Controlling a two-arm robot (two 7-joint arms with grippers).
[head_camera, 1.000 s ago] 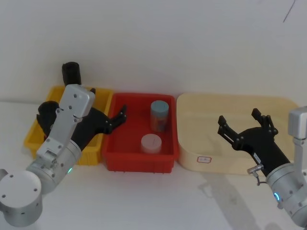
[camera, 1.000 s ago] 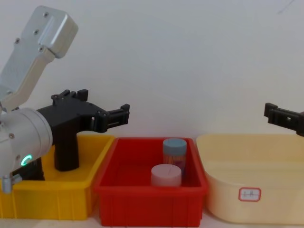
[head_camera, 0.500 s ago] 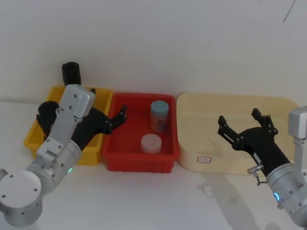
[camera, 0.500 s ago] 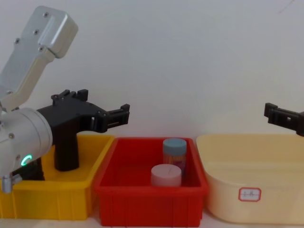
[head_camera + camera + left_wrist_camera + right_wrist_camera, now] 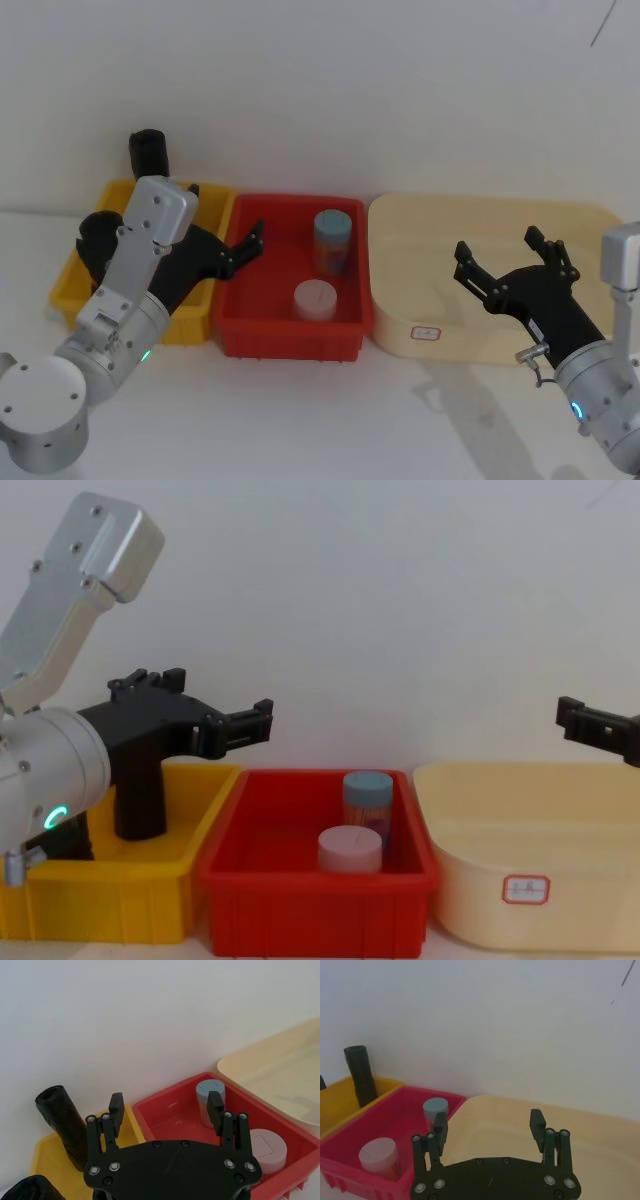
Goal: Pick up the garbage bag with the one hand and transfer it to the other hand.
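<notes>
- Beige tub [image 5: 430,240], 3 o'clock: right gripper [image 5: 498,246] hovers above, fingers spread.
- Red bin [image 5: 290,345], centre: blue-lidded jar [image 5: 333,240], pink-lidded jar [image 5: 315,298].
- Yellow bin [image 5: 68,288], 9 o'clock: garbage bag [image 5: 150,155] upright at back; another black roll [image 5: 93,238] nearer.
- Left gripper [image 5: 166,1105], fingers apart, is clear of the garbage bag, which stands at its 10 o'clock.

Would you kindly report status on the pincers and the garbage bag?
Left pincer open, raised near yellow bin. Right pincer open, over cream tub. Garbage bag upright in yellow bin, ungripped. Second black roll beside it.
</notes>
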